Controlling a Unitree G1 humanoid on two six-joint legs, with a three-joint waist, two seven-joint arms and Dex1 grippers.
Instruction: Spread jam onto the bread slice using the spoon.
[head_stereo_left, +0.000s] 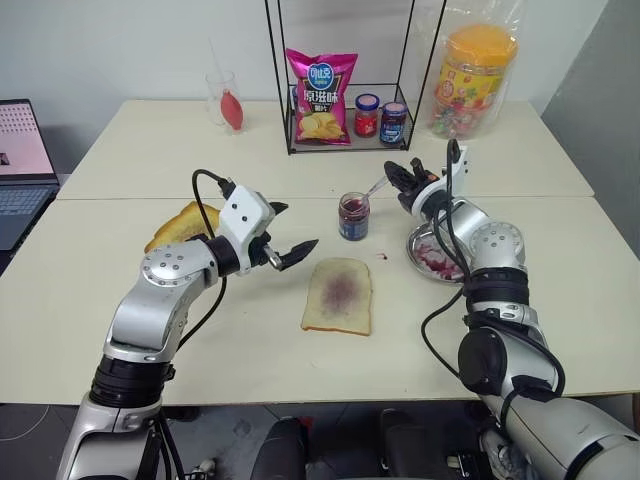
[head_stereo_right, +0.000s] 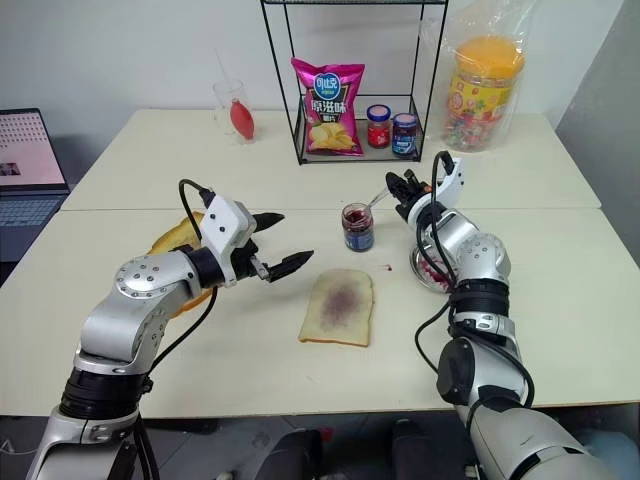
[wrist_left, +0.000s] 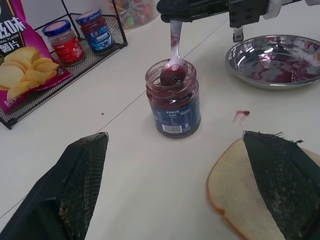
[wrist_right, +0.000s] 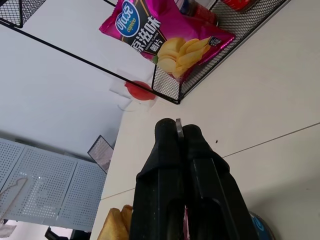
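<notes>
My right claw is clamped on the spoon, whose bowl dips into the jam jar on the counter. My left claw hangs spread wide beside the bread slice, steel dish nearby.

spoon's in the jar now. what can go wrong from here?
1. The right pincer holds the spoon by its handle end; the loaded bowl could drip on the table on the way to the bread slice. One red spot already lies there.
2. Lifting at a slant could tip the jam jar; the open left pincer isn't steadying it.
</notes>
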